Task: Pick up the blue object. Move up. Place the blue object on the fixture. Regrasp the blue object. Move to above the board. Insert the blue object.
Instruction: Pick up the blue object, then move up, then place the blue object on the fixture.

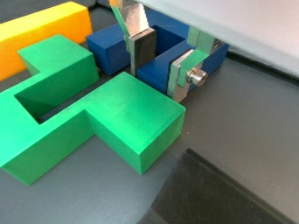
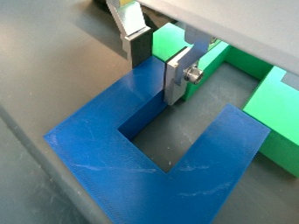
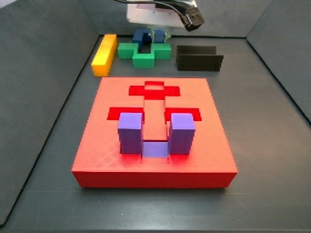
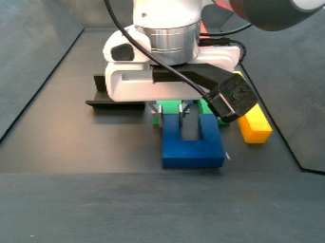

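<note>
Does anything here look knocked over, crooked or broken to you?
Nothing stands out. The purple block sits squarely in the red board, and the yellow block, green block and fixture lie tidily behind it. The gripper is down at the blue object, fingers astride one prong.

Dark floor [image 3: 261,109] carries board [image 3: 122,159], fixture [image 3: 199,59], blocks; fingers [image 2: 177,74] low
</note>
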### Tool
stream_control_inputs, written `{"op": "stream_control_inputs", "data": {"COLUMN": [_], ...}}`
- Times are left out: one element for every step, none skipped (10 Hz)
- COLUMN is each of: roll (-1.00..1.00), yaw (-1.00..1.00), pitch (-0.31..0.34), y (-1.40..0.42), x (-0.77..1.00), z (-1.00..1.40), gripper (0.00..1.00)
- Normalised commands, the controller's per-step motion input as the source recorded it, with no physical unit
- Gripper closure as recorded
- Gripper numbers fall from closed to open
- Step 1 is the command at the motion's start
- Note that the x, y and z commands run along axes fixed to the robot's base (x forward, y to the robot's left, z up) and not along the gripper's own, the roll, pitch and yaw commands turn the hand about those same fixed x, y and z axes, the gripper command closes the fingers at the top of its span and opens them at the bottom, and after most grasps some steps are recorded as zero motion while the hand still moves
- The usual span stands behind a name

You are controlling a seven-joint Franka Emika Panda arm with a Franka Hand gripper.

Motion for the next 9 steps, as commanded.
{"op": "stream_control_inputs", "data": {"roll": [0.00,0.00,0.00,0.00,0.00,0.00,0.02,0.04,0.00], "yaw": [0.00,0.00,0.00,0.00,0.00,-0.02,-0.02,-0.02,0.00], "pitch": [0.000,0.000,0.000,0.000,0.000,-0.018,0.017,0.008,0.000], "y": [0.00,0.00,0.00,0.00,0.00,-0.06,-0.05,-0.03,-0.01], "x": [0.00,0.00,0.00,0.00,0.00,0.05,0.00,0.00,-0.02], "z": [0.00,0.00,0.00,0.00,0.83,0.85,0.54,0.33,-0.09], "gripper": [1.00,1.00,1.00,1.00,1.00,1.00,1.00,1.00,1.00]}}
